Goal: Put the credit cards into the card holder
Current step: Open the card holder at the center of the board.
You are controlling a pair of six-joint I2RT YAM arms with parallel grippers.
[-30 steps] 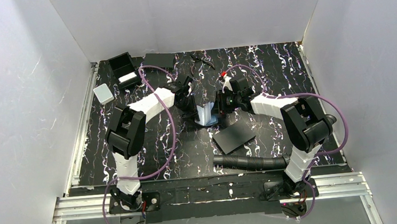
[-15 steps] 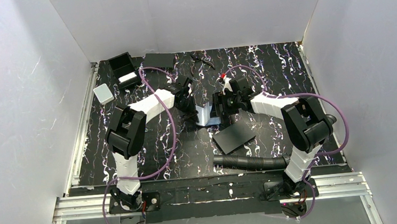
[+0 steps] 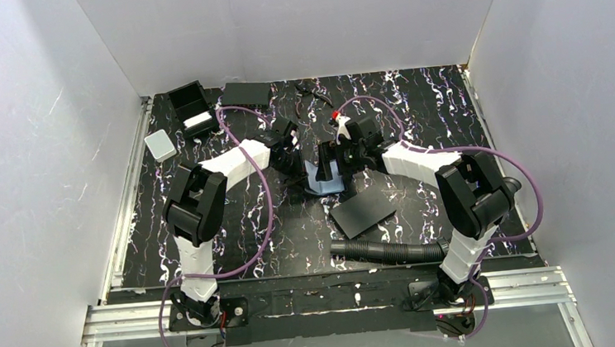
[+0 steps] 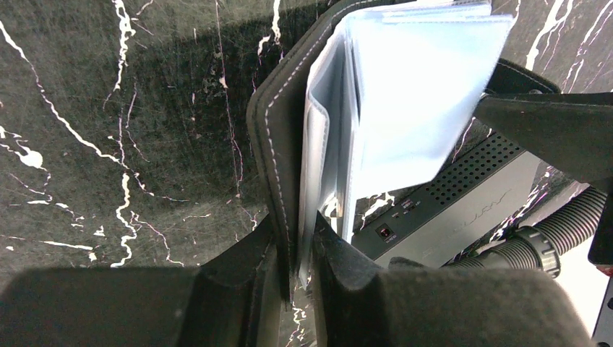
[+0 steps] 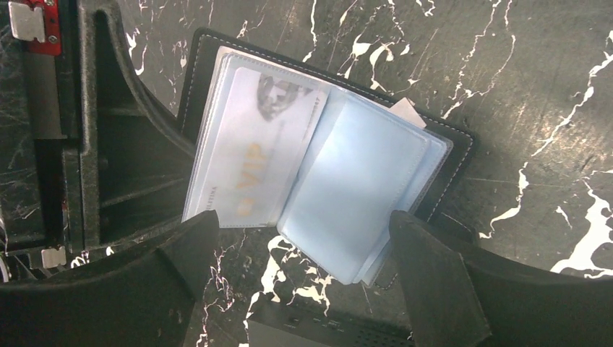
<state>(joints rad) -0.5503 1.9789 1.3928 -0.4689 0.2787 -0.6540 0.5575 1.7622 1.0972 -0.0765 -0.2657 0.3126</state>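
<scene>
The card holder (image 3: 321, 176) is a black stitched wallet (image 4: 278, 130) with pale-blue clear sleeves (image 5: 358, 195), lying open at mid-table. My left gripper (image 4: 298, 253) is shut on its black cover and the edge of one sleeve, holding that side up; in the top view it (image 3: 300, 170) sits at the holder's left. One credit card (image 5: 249, 155), pale with orange letters, shows inside a left-hand sleeve. My right gripper (image 5: 303, 231) hangs wide open above the holder's near edge, fingers apart on either side of the sleeves, holding nothing. From above it (image 3: 338, 156) is at the holder's right.
A flat black device (image 3: 363, 211) lies just in front of the holder, and a corrugated black hose (image 3: 389, 251) lies nearer the bases. A black open box (image 3: 193, 108), a small white box (image 3: 160, 144) and a flat black case (image 3: 245, 92) stand at the back left.
My right gripper has opened wide over the holder. The left gripper keeps its hold on the cover.
</scene>
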